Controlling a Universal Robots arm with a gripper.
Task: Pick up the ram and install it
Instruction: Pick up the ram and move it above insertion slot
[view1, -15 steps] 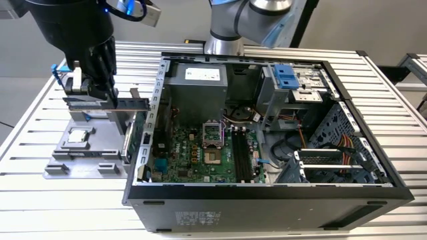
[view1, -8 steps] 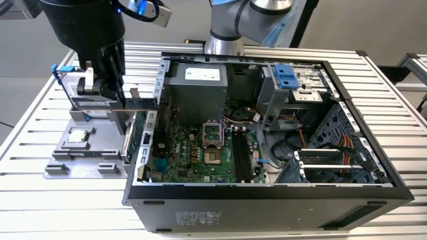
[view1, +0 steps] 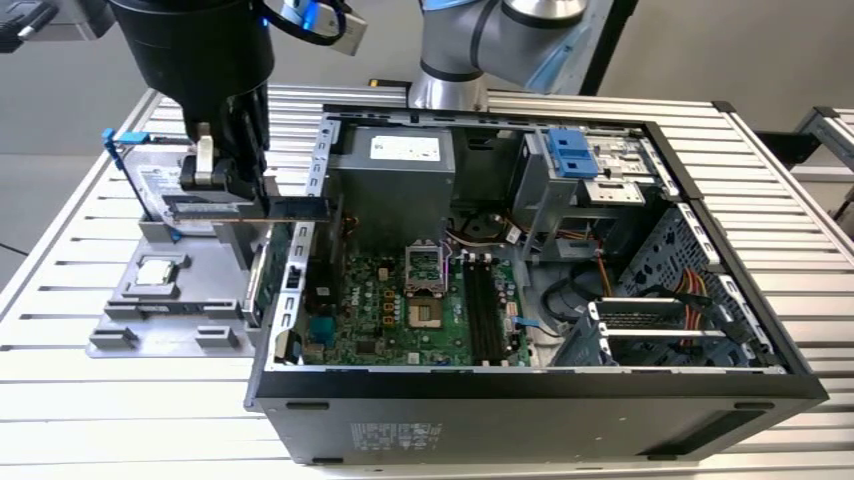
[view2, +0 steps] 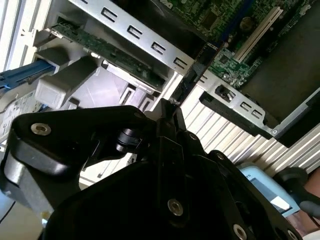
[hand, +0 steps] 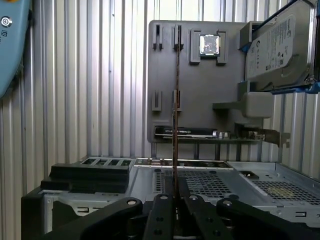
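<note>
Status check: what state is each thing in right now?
Thin dark ram stick: gripped edge-on, not yet in a slot.
Gripper: jaws shut on the ram.
Black desktop computer case: lying open, side panel off.
Black memory slots inside the case: empty.
Small square silver processor chip: seated in the grey tray.
Silver hard drive with blue rails: standing on edge in the tray.
</note>
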